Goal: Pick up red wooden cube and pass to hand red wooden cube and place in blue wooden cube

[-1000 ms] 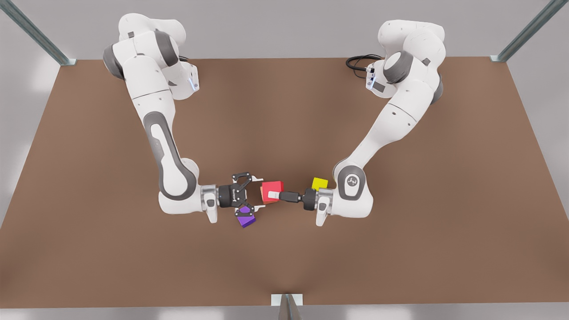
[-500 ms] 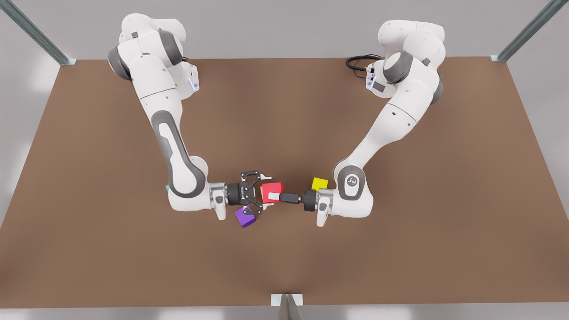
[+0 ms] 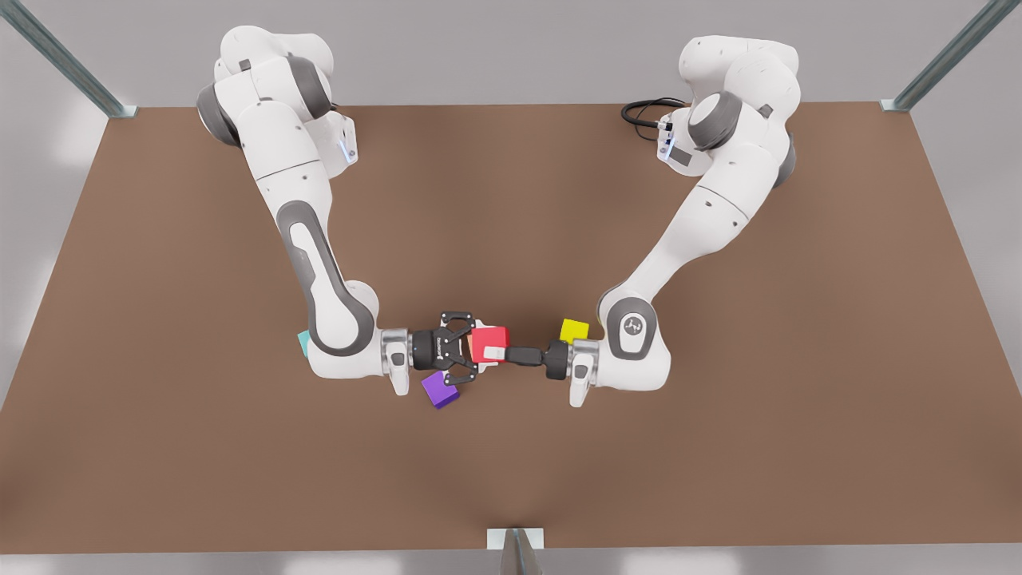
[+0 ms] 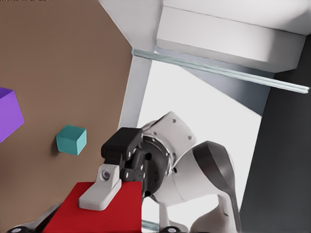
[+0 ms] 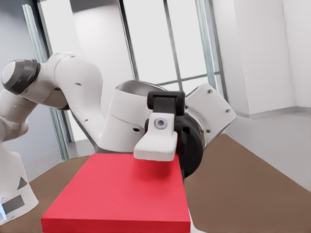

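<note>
Left claw [image 3: 473, 349]: spread, linkage fingers straddling the red wooden cube [image 3: 493, 339] on its side toward the front view's left, not yet clamped. Red wooden cube: apparently clear of the worktop [image 3: 559, 479], between both claws. Right claw [image 3: 497, 352]: pinching the red cube from the opposite side. Step in hand, by judgement: handover. Next: close left claw on the free faces, release right claw only afterwards, then carry to the blue wooden cube [image 3: 303, 342], well left of the red cube.
</note>
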